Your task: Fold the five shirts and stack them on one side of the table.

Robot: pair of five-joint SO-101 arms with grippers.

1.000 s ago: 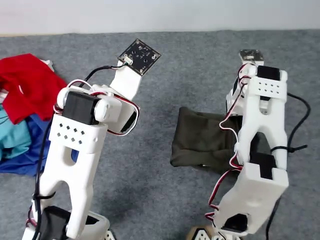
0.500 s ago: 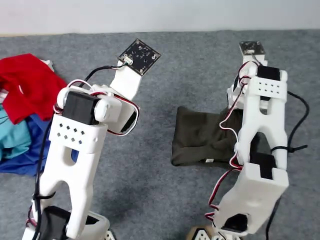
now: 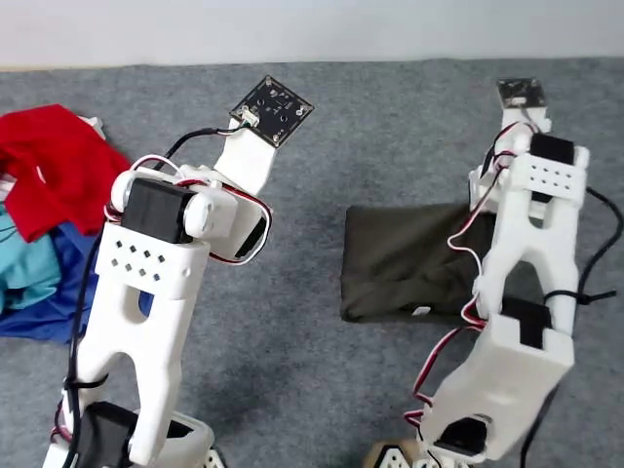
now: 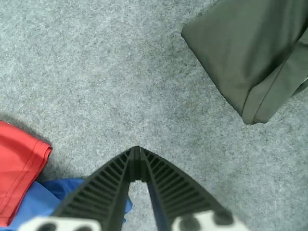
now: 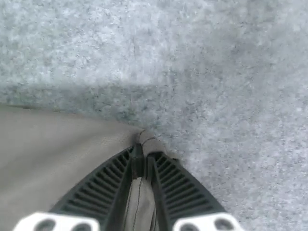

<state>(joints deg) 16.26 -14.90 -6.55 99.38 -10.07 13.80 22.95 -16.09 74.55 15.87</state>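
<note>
A dark olive shirt (image 3: 405, 258) lies folded on the grey table, partly under the right arm. My right gripper (image 5: 140, 161) is shut on the olive shirt's (image 5: 53, 159) corner, with a fold of cloth pinched between its fingers. My left gripper (image 4: 139, 161) hangs shut and empty over bare table, between the olive shirt (image 4: 250, 53) and the pile. A pile of unfolded shirts lies at the left edge: a red shirt (image 3: 54, 161) on top, a teal shirt (image 3: 24, 273) and a blue shirt (image 3: 54, 307) below. The red shirt (image 4: 17, 168) and blue shirt (image 4: 33, 202) show beside the left gripper.
The grey felt table (image 3: 390, 117) has free room at the back and in the middle front. A pale wall runs along the far edge. The two white arms stand at the front.
The right arm has moved right and slightly back, pulling the olive shirt's corner with it. The shirt has spread flatter and wider. The left arm has not moved.
</note>
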